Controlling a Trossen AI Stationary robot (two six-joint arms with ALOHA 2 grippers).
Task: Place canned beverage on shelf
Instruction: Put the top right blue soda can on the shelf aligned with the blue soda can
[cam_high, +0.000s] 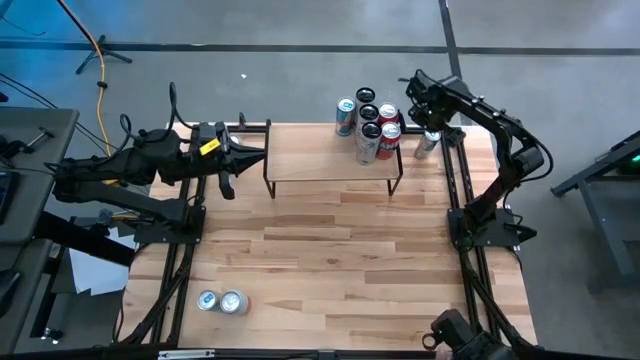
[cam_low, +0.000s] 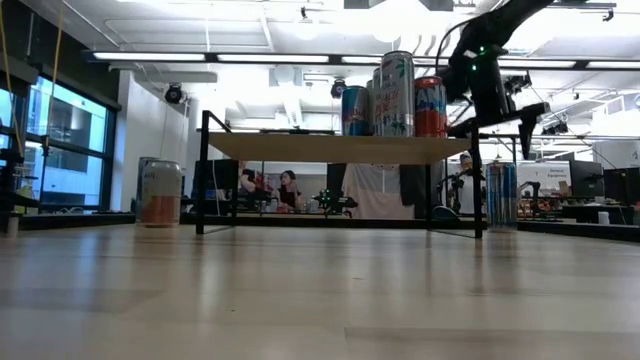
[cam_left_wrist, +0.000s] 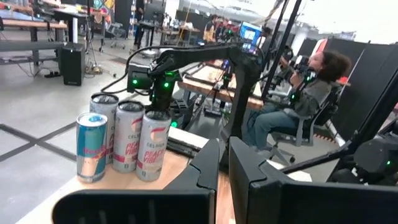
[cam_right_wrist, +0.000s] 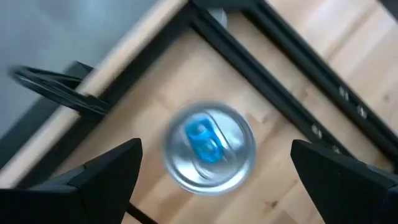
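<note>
Directly beneath the right gripper (cam_right_wrist: 211, 180) stands a silver can with a blue tab (cam_right_wrist: 209, 148), upright on the tabletop just beside the shelf (cam_high: 320, 160), whose near end already carries a cluster of cans (cam_high: 372, 125). With its fingers spread wide and empty, the gripper should descend straight, centred so both fingers clear the rim evenly before closing. Across the shelf, the left gripper (cam_high: 228, 170) waits, clenched on nothing.

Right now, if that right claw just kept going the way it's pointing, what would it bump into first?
Probably the blue-tabbed can standing on the table: the open right gripper points down at its top, fingers either side.
</note>
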